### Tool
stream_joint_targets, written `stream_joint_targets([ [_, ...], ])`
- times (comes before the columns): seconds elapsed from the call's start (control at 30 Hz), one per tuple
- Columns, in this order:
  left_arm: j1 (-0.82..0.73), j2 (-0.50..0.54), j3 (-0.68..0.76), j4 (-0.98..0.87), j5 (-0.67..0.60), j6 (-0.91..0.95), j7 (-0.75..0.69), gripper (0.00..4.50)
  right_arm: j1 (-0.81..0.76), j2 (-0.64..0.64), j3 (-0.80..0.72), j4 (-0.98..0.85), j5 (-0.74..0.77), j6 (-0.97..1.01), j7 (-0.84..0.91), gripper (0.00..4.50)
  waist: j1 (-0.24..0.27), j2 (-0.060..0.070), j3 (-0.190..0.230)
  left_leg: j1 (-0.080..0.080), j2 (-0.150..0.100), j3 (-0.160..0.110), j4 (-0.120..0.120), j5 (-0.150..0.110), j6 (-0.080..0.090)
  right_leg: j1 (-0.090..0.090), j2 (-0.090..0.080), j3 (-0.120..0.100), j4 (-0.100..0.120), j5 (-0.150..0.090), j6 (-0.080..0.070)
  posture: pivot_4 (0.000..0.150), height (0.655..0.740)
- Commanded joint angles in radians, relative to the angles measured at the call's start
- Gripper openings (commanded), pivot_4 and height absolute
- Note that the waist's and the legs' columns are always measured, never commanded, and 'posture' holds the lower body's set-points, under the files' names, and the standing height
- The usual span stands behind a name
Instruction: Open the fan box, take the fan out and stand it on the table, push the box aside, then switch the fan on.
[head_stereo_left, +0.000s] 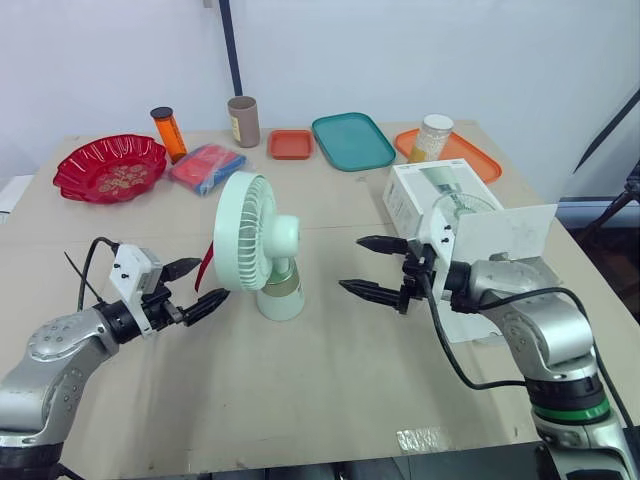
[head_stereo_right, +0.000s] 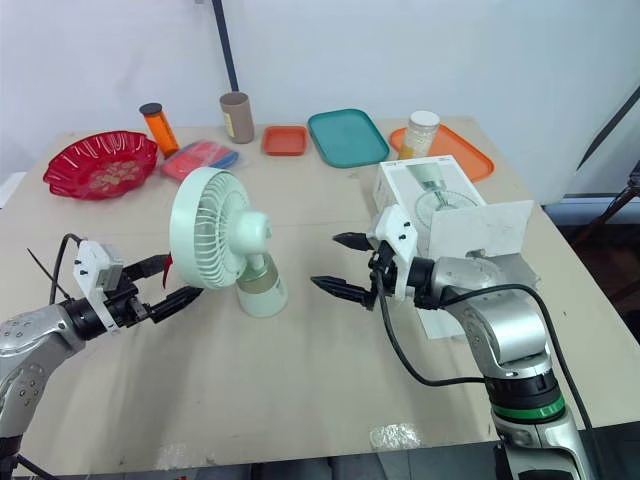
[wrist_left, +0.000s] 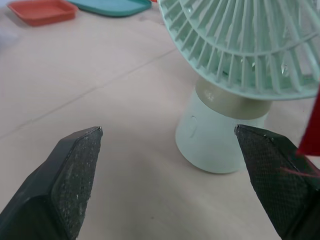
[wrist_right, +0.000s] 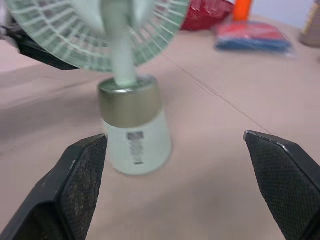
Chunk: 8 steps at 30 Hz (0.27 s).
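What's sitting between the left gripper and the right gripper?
The fan stands upright between the open left gripper and open right gripper, shown in the left eye view.

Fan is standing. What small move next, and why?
Probably turn the right gripper to the fan box and push it aside: the fan stands upright, the left gripper and right one are open and clear of it, and the box sits by the right arm.

Soft, even light from overhead fills the scene, leaving the counter (head_stereo_left: 330, 390) bright and the white wall (head_stereo_left: 400, 50) behind it uniform. The fan (head_stereo_left: 262, 245) throws only a faint, diffuse shadow beside its base, and a glossy patch (head_stereo_left: 420, 438) at the counter's near edge glints.
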Motion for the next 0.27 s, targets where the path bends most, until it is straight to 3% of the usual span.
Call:
stream_joint_targets([
  [0.03, -0.027, 0.030, 0.006, 0.002, -0.007, 0.012, -0.023, 4.50, 0.028, -0.002, -0.036, -0.057, 0.018, 0.003, -0.044, 4.47, 0.001, 0.000, 0.000, 0.000, 0.000, 0.000, 0.000, 0.000, 0.000, 0.000, 0.000, 0.000, 0.000, 0.000, 0.000, 0.150, 0.7400],
  [0.27, -0.061, 0.028, -0.027, 0.000, 0.006, 0.030, -0.030, 4.50, 0.048, -0.008, -0.028, -0.053, 0.014, -0.007, -0.076, 4.47, 0.001, 0.000, 0.000, 0.000, 0.000, 0.000, 0.000, 0.000, 0.000, 0.000, 0.000, 0.000, 0.000, 0.000, 0.000, 0.150, 0.7400],
])
